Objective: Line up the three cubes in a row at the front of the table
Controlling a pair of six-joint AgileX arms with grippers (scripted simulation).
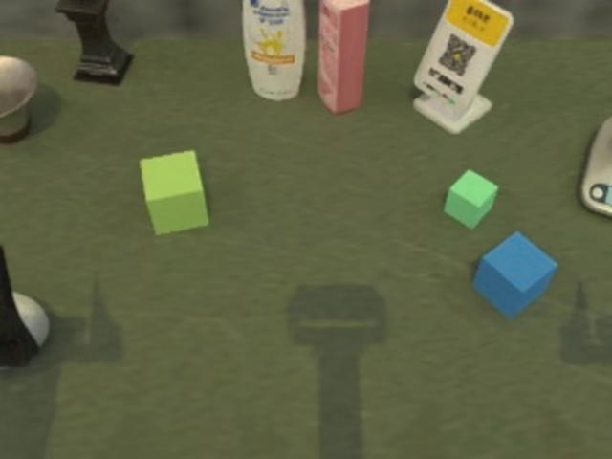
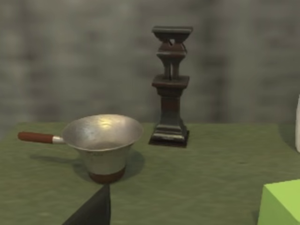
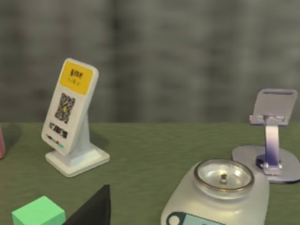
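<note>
Left arm parked at the tabletop's left edge; can't tell its tool state. Lime cube sits left of centre, nearest that arm, and clips the left wrist view's corner beside a metal saucepan and dark pedestal. Mint cube and blue cube lie at right, near each other but apart, so we give them to the right arm. Right tool unreadable too. Only its wrist view shows the phone stand behind the scale.

Overhead looks down — wrist cameras low, rearward.
</note>
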